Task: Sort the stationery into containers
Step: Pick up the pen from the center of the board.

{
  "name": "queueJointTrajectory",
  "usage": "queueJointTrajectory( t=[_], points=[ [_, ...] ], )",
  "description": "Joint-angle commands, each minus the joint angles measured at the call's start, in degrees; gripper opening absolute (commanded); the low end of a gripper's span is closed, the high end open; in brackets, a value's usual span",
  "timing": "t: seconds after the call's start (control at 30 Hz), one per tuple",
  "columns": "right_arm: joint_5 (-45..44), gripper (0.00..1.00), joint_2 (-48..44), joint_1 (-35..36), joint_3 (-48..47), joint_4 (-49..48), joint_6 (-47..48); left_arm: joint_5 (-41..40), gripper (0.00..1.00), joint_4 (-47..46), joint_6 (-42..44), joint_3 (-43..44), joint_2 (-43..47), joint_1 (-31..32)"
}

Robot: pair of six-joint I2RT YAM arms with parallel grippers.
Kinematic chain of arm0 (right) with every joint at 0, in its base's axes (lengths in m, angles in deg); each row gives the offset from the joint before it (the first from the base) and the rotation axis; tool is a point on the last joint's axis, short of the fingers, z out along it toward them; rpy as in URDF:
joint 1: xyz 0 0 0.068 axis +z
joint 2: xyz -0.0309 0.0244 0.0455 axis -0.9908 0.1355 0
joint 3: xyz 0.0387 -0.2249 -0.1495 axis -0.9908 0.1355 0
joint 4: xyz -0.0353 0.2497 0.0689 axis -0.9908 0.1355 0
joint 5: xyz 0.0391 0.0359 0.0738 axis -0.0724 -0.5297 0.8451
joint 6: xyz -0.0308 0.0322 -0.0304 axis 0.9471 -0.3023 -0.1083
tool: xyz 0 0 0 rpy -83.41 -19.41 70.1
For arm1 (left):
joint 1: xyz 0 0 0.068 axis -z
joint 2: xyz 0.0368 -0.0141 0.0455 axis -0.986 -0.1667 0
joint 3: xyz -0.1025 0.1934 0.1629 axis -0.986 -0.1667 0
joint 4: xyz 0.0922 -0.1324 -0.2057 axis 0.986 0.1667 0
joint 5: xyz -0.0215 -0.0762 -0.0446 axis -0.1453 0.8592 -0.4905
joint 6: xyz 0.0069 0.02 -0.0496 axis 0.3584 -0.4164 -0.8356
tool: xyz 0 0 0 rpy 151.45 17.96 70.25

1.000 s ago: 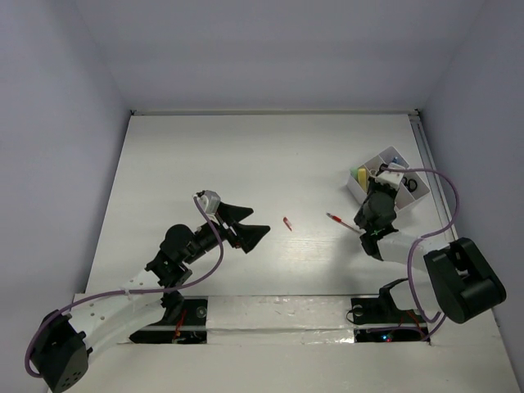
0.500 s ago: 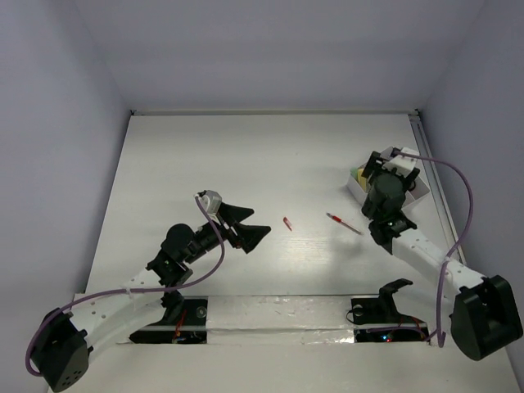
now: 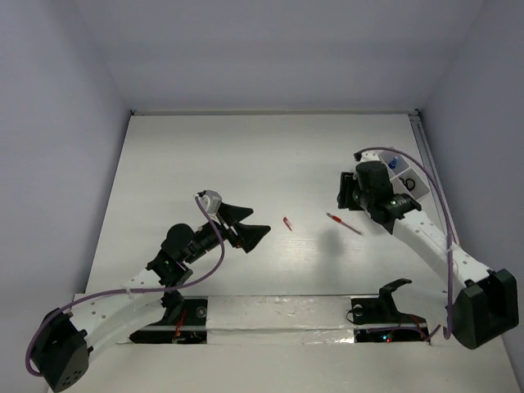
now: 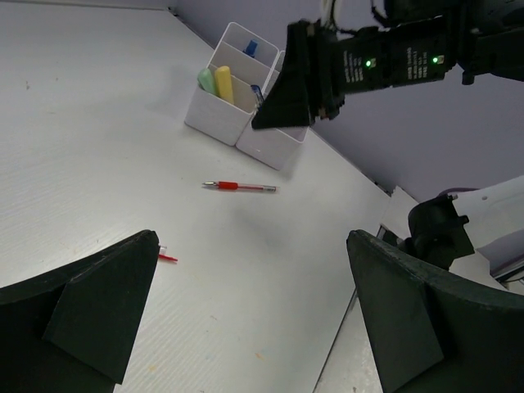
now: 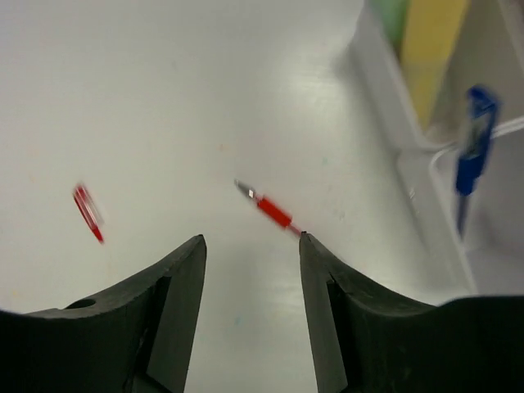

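Observation:
The white organiser tray point(image 3: 413, 173) stands at the right, partly hidden by my right arm. In the right wrist view the tray point(image 5: 405, 151) holds a pale yellow marker point(image 5: 434, 41), a mint green eraser point(image 5: 390, 11) and a blue-white pen point(image 5: 472, 143). The red pen point(image 3: 344, 223) lies on the table left of the tray, and a tiny red bit point(image 3: 287, 223) lies further left. My right gripper point(image 3: 346, 196) is open and empty above the pen point(image 5: 272, 210). My left gripper point(image 3: 247, 230) is open and empty, left of the red bit point(image 4: 167, 257).
The left wrist view shows the tray point(image 4: 214, 123), the pen point(image 4: 240, 187) and the right gripper point(image 4: 293, 78) hanging over the tray's near corner. White walls close the table at the back and sides. A taped strip runs along the near edge.
My right arm has swung out and its gripper has moved from over the tray to the left, above the red pen. The left arm has not moved.

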Motion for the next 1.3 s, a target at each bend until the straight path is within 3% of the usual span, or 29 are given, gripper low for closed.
queueJointTrajectory(
  t=[0.0, 0.23, 0.53, 0.77, 0.83, 0.97, 1.03, 1.13, 1.2, 1.27],
  points=[
    [11.16, 0.56, 5.36, -0.29, -3.31, 12.13, -2.01, -0.68, 0.99, -1.90, 1.15, 1.24, 0.31, 0.30],
    [11.95, 0.74, 15.74, -0.29, -7.53, 12.84, -0.52, -1.73, 0.99, -0.49, 1.85, 1.42, 1.27, 0.30],
    [3.42, 0.71, 28.21, -0.29, -13.51, 14.60, 0.80, -1.91, 0.99, 0.04, 2.29, 1.68, 1.19, 0.30],
    [4.74, 0.57, 34.20, -0.29, -15.44, 15.91, 1.24, -2.17, 0.99, 0.47, 2.47, 1.68, 1.45, 0.30],
    [4.91, 0.45, 34.99, -0.29, -15.62, 15.82, 1.24, -2.08, 0.99, 0.56, 2.38, 1.77, 1.71, 0.30],
    [7.02, 0.41, 37.45, -0.29, -16.15, 15.91, 1.68, -2.08, 0.99, 0.56, 2.47, 1.77, 1.45, 0.30],
    [7.64, 0.32, 38.69, -0.29, -16.41, 16.09, 1.86, -2.17, 0.99, 0.74, 2.47, 1.86, 1.27, 0.30],
    [8.87, 0.10, 38.86, -0.29, -15.97, 15.39, 1.86, -2.26, 0.99, 0.74, 2.47, 1.86, 1.36, 0.30],
    [9.83, 0.00, 38.51, -0.29, -15.27, 13.81, 1.77, -2.26, 0.99, 0.56, 2.29, 1.86, 1.01, 0.30],
    [10.01, 0.00, 37.29, -0.29, -14.22, 12.32, 1.42, -2.09, 0.99, 0.39, 2.03, 2.21, -0.30, 0.30]
  ],
)
